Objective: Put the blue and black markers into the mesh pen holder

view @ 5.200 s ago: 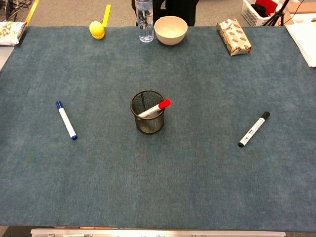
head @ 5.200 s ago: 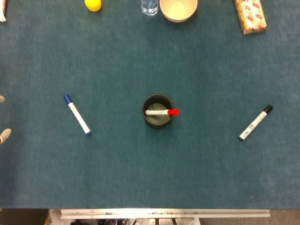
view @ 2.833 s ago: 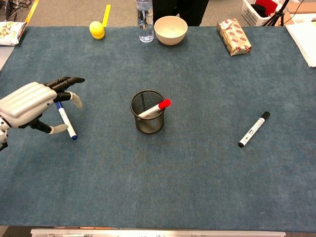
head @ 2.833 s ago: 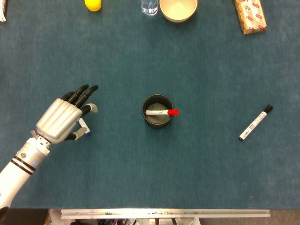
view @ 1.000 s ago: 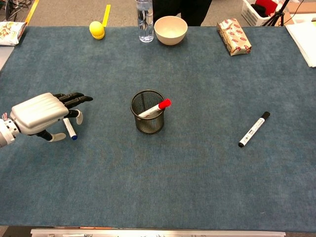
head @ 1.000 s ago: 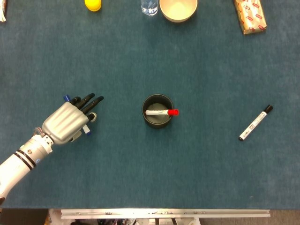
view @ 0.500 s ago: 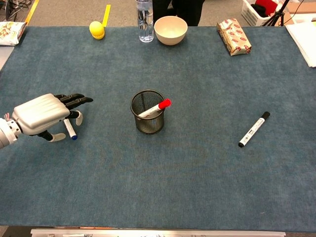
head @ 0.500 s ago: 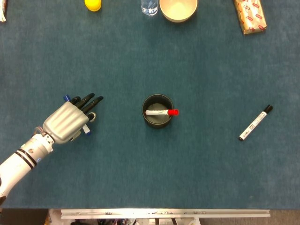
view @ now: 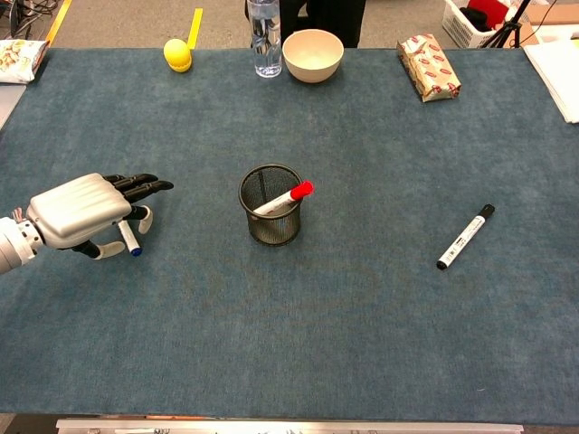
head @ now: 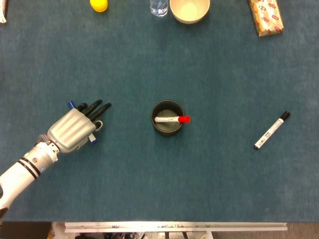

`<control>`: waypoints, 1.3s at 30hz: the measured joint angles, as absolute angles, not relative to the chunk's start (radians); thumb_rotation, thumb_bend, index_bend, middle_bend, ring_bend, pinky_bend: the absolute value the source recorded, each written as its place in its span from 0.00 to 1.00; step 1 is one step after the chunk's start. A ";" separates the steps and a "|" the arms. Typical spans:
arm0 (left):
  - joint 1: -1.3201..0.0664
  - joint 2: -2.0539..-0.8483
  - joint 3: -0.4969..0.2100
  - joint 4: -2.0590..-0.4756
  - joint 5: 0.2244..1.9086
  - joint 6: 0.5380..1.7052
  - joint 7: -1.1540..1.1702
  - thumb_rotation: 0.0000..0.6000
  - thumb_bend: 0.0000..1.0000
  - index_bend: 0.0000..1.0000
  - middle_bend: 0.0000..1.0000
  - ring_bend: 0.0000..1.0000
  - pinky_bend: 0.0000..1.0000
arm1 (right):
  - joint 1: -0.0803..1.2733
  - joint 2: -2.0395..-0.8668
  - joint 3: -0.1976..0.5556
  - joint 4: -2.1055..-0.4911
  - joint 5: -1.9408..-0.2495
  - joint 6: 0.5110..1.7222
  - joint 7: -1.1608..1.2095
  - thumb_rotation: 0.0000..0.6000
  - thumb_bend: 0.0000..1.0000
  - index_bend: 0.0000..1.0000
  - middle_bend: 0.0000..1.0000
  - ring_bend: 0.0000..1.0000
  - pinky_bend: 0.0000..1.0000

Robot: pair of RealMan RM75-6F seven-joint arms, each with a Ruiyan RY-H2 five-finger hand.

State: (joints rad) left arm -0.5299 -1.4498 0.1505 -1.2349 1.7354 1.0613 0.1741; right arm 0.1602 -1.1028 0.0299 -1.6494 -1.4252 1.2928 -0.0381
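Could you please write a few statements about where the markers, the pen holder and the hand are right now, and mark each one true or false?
1. A red-capped marker already leans inside the mesh pen holder. True.
2. The black marker is inside the holder. False: it lies on the table, well to the right of the holder.
3. The left hand is over the blue marker, whose two ends show past the hand in the head view. True.
4. The right hand is reaching for the black marker. False: no right hand shows in either view.
5. The holder lies tipped on its side. False: it stands upright.
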 measured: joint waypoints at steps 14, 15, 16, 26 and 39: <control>-0.530 -1.456 0.154 -1.232 1.719 1.051 0.179 1.00 0.31 0.48 0.00 0.02 0.25 | 0.154 -1.105 0.027 -1.651 -1.426 1.298 -0.038 1.00 0.00 0.41 0.33 0.26 0.30; -0.529 -1.457 0.155 -1.230 1.719 1.050 0.179 1.00 0.31 0.49 0.00 0.02 0.25 | 0.153 -1.104 0.026 -1.652 -1.426 1.301 -0.038 1.00 0.00 0.41 0.33 0.26 0.30; -0.529 -1.458 0.155 -1.229 1.718 1.050 0.179 1.00 0.31 0.49 0.00 0.02 0.25 | 0.151 -1.104 0.026 -1.652 -1.426 1.302 -0.039 1.00 0.00 0.41 0.33 0.26 0.30; -0.525 -1.469 0.160 -1.218 1.716 1.053 0.173 1.00 0.31 0.55 0.00 0.02 0.25 | 0.149 -1.105 0.024 -1.652 -1.423 1.299 -0.039 1.00 0.00 0.41 0.33 0.26 0.30; -0.516 -1.418 0.144 -1.303 1.698 1.092 0.147 1.00 0.31 0.62 0.00 0.02 0.25 | 0.146 -1.109 0.024 -1.651 -1.421 1.300 -0.040 1.00 0.00 0.41 0.33 0.26 0.30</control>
